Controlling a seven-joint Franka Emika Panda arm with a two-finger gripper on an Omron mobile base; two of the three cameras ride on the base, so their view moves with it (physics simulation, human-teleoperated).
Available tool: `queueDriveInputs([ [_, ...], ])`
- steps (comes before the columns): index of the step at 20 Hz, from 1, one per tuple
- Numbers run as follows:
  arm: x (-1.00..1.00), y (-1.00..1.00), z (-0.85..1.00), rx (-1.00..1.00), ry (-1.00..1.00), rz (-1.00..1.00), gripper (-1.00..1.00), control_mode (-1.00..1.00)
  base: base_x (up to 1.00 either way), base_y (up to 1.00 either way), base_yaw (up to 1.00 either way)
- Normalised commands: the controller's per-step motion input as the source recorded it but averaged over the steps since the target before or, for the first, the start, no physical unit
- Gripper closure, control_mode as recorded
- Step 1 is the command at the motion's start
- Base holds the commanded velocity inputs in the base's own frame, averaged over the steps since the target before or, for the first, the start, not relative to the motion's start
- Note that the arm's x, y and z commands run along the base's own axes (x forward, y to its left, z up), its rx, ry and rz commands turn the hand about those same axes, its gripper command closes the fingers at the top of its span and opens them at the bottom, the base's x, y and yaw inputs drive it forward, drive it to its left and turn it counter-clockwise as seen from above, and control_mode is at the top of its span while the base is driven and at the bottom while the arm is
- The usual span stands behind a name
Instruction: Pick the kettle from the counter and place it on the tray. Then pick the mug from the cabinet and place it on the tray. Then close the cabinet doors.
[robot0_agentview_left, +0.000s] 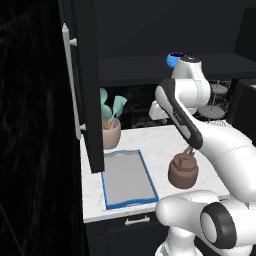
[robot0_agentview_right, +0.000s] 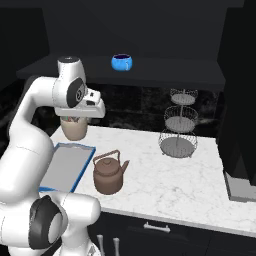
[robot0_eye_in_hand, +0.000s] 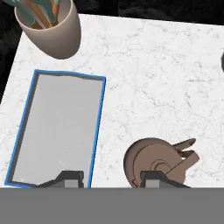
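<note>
Overhead, the gripper (robot0_eye_in_hand: 107, 178) hangs above the counter (robot0_agentview_right: 170, 175) with its jaws parted and nothing between them. Beneath it, the brown kettle (robot0_agentview_right: 109, 173) stands upright on the marble, just beside the blue-rimmed tray (robot0_agentview_left: 106, 195), not on it. Up on the cabinet (robot0_agentview_right: 165, 67) shelf sits the blue mug (robot0_agentview_right: 121, 62). No lettering or brand marks are legible anywhere.

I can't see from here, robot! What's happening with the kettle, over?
Gripper open, holding nothing, above the counter. Kettle upright beside the tray, not yet on it. Mug on cabinet shelf. Nothing between kettle and tray.
</note>
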Motion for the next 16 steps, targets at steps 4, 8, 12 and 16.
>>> queueDriveInputs([
  [4, -0.14, 0.00, -0.09, 0.00, 0.00, 0.00, -1.00, -1.00, 0.00, 0.00, 0.00],
  [8, -0.38, 0.01, -0.50, 0.00, 0.03, -0.13, -1.00, -1.00, 0.00, 0.00, 0.00],
  [12, -0.22, -0.04, -0.49, 0.03, 0.06, -0.37, -1.00, -1.00, 0.00, 0.00, 0.00],
  [16, 0.01, -0.35, -0.36, 0.15, 0.12, -0.36, -1.00, -1.00, 0.00, 0.00, 0.00],
])
